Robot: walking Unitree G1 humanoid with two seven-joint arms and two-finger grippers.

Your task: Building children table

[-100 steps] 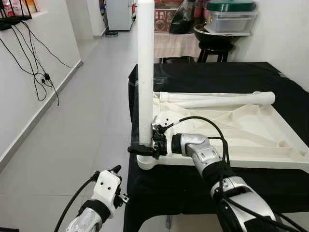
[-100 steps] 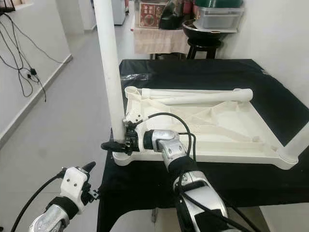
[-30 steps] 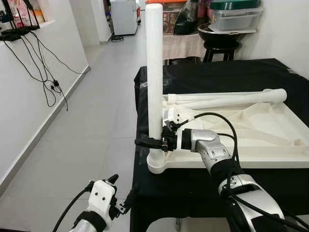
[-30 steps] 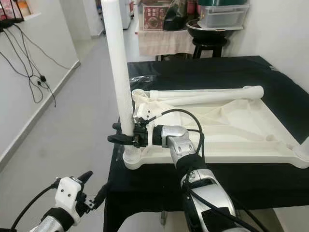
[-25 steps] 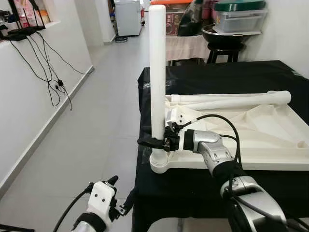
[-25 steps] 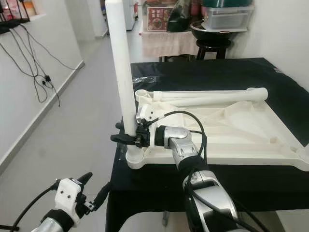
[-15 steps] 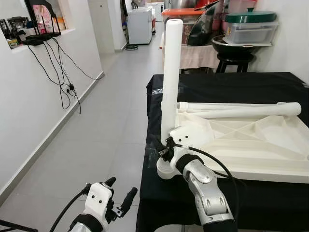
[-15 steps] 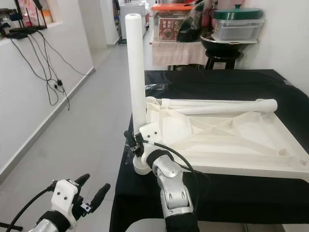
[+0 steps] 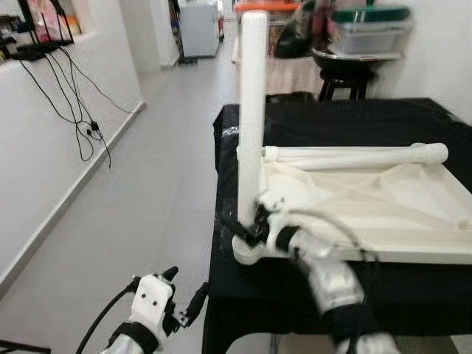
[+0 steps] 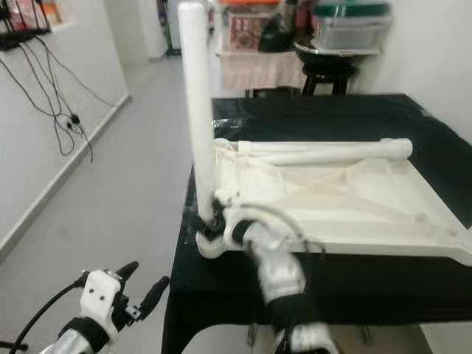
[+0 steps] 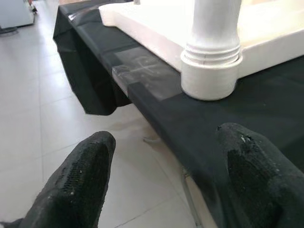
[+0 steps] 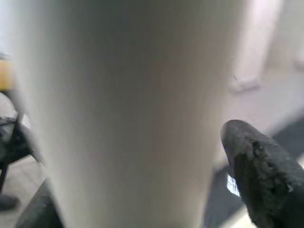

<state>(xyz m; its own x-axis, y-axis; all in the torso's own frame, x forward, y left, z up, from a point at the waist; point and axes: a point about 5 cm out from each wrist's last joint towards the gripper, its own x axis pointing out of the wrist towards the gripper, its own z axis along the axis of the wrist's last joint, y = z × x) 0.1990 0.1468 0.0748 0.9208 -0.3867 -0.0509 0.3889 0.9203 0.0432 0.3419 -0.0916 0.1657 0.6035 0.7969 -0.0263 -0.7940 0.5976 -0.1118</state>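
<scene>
The white children's table top (image 9: 383, 206) lies upside down on the black-draped table (image 9: 346, 122), and one white leg (image 9: 251, 110) stands upright in its socket at the near left corner. My right gripper (image 9: 247, 228) is at the foot of that leg, a finger on either side; whether they press it I cannot tell. Two loose legs (image 9: 354, 155) lie along the top's far edge. My left gripper (image 9: 181, 291) is held just above table-top height beside the table, fingers (image 11: 80, 175) apart and empty. Cables (image 9: 81, 110) trail down the left wall
</scene>
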